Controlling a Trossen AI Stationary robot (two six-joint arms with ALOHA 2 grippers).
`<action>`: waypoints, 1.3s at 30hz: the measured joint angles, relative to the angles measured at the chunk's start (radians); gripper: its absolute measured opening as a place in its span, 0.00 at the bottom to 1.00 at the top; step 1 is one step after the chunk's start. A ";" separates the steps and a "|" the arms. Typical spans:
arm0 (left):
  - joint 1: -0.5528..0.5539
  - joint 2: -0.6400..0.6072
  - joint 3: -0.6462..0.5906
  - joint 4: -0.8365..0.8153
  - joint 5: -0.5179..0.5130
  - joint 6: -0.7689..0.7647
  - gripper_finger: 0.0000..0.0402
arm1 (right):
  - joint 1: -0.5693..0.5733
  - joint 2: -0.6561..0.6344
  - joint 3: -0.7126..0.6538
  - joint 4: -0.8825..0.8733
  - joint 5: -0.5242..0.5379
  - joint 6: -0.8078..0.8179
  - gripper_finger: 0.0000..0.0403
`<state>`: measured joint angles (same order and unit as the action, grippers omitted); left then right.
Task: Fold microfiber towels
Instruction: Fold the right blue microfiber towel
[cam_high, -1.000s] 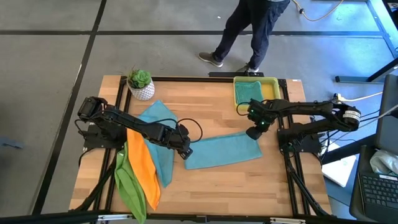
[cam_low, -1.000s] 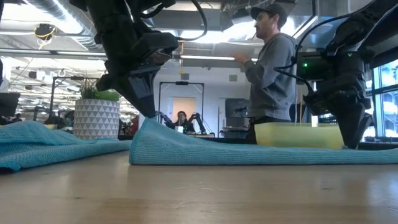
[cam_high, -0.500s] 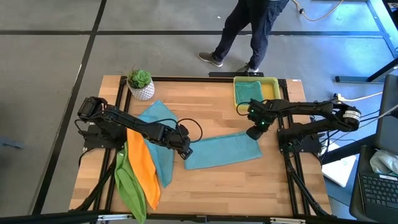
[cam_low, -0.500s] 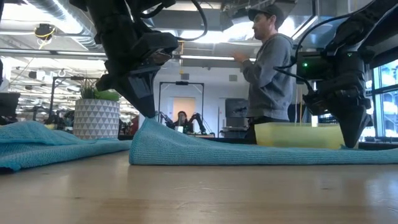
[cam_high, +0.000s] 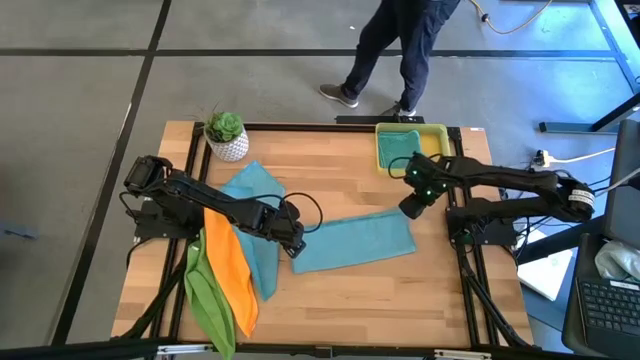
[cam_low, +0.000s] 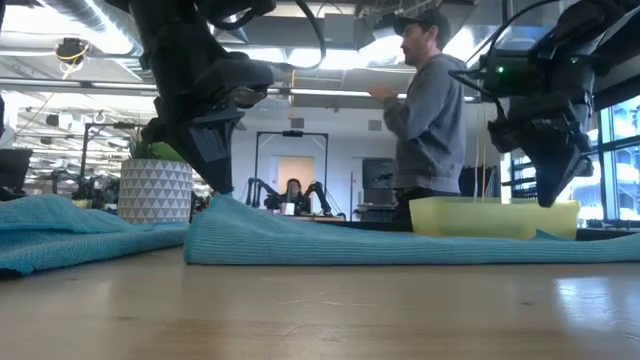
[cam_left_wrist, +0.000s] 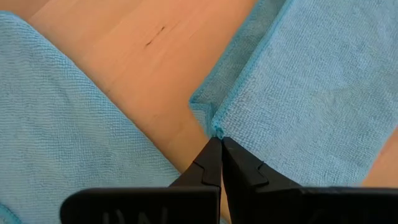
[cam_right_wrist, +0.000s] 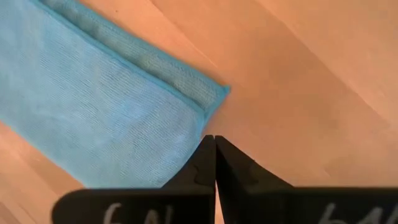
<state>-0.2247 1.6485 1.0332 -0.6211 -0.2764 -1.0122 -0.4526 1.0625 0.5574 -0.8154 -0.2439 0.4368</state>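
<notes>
Left gripper (cam_high: 293, 243) pinches the folded teal towel (cam_high: 355, 240) mid-table by its corner, right gripper (cam_high: 410, 207) is shut w/ nothing & lifted, so we should re-grab that far corner & pull evenly.

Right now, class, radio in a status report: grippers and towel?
Left gripper shut on folded teal microfiber towel corner. Right gripper shut, empty, above its other end. Nothing blocking.

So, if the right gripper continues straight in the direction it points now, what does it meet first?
Most likely the folded teal towel: the shut right gripper points down at that towel's corner, its tips just above the edge. Depth is unclear, so it could instead land on the bare wooden table right beside it.
</notes>
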 joint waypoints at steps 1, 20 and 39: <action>0.000 0.000 0.000 0.000 -0.001 0.000 0.00 | 0.000 0.003 -0.012 0.009 -0.012 0.001 0.01; 0.001 -0.002 0.000 0.005 0.007 -0.006 0.00 | 0.006 0.147 -0.088 0.244 -0.062 0.025 0.27; 0.002 -0.002 0.000 0.000 0.027 -0.008 0.00 | 0.006 0.110 -0.089 0.222 -0.138 0.007 0.01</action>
<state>-0.2230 1.6466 1.0332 -0.6209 -0.2489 -1.0201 -0.4465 1.1721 0.4683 -0.5936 -0.3818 0.4437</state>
